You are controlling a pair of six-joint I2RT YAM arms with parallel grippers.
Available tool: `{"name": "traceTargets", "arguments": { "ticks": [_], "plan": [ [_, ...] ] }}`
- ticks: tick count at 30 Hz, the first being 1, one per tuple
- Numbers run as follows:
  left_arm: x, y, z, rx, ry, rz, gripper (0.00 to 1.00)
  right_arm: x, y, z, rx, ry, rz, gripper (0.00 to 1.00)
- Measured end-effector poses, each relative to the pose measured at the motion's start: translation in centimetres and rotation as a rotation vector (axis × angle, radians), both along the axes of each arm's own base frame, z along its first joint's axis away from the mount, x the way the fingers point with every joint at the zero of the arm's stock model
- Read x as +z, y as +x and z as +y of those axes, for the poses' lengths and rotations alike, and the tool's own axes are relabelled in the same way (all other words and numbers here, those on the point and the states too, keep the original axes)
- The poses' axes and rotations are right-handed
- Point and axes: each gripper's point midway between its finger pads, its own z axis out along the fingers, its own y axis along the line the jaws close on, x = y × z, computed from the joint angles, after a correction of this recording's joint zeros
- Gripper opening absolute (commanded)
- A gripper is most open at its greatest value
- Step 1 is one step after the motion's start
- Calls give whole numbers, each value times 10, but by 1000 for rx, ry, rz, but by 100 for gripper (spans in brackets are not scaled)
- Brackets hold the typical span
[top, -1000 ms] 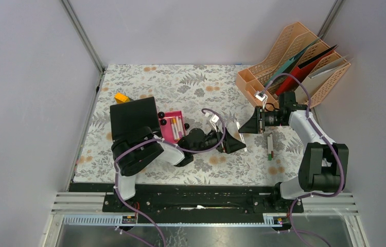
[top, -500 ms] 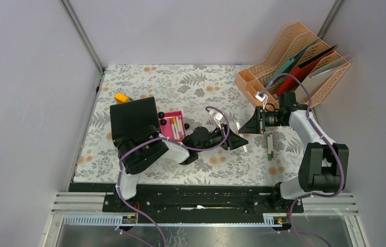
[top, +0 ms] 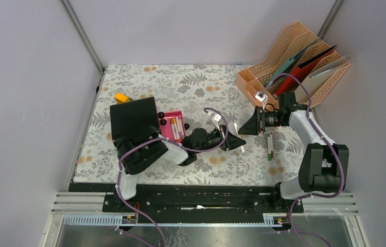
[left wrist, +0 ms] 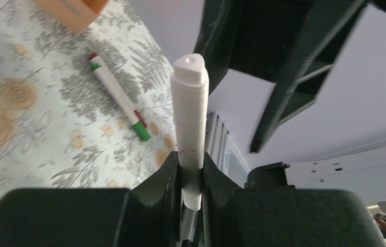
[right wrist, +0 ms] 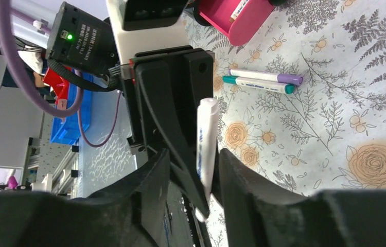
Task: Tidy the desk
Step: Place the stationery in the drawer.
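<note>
1. Pale grey walls on three sides, and between them the bench (top: 196,85), its cloth of grey ferns and orange flowers filling the enclosure floor beneath both arms.
2. At the far right corner, a peach file rack (top: 294,54) with teal, red and pale folders standing in the slots.
3. On the left half, a black pad (top: 132,117) flat on the cloth, a pink tray (top: 172,126) of markers just beside its right edge, a small yellow item (top: 122,97) near its far left corner.
4. Mid-bench, both arms meeting tip to tip over a white pen (left wrist: 189,108).
5. Lower end of that pen pinched from both sides by the left fingers (left wrist: 169,177), pressed tight against it, the pen upright in the left wrist view.
6. Around the same pen, the right fingers (right wrist: 156,172) spread, one on each side, a gap showing between pen and one finger.
7. Near the right arm, a green-tipped pen (left wrist: 120,99) loose on the cloth.
8. Near the pink tray, a purple-capped marker (right wrist: 265,77) and a teal-ended marker (right wrist: 257,85) side by side on the cloth.
</note>
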Motion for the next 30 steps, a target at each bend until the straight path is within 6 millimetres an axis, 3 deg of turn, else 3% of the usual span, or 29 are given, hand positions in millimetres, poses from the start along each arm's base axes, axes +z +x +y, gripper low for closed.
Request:
{"name": "traceTargets", "arguments": {
  "ticks": [6,15,30],
  "plan": [
    [-23,4,19,62,94,6,0,3,-2,0,2,-2,-15,61],
    [-16,17,54,210,235,-59,0,6,-3,-1,-1,-18,-45,62],
    [-54,64,144,557,871,-82,0,-3,0,-6,-17,-82,-55,63]
  ]
}}
